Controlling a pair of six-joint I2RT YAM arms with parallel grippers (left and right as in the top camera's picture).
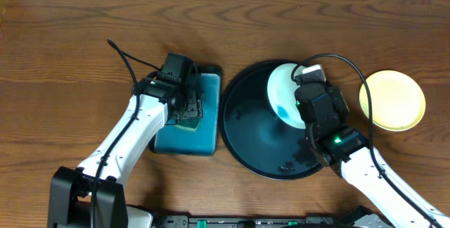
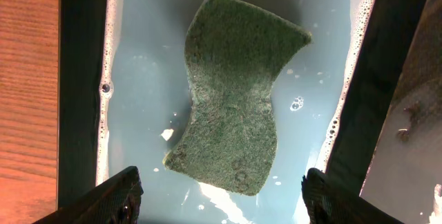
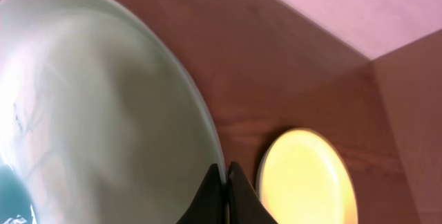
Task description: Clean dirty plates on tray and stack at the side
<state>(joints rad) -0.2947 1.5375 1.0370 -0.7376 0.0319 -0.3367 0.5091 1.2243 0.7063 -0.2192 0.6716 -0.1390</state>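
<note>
A pale mint plate is tilted up over the right part of the round black tray. My right gripper is shut on its rim; the wrist view shows the plate pinched at its edge by the fingers, with faint blue marks at the lower left. A pale yellow plate lies on the table to the right of the tray and also shows in the right wrist view. My left gripper is open just above a green sponge.
The sponge lies in soapy water in a rectangular teal tray with a black rim, left of the round tray. Wooden table all round. A third plate is not in view.
</note>
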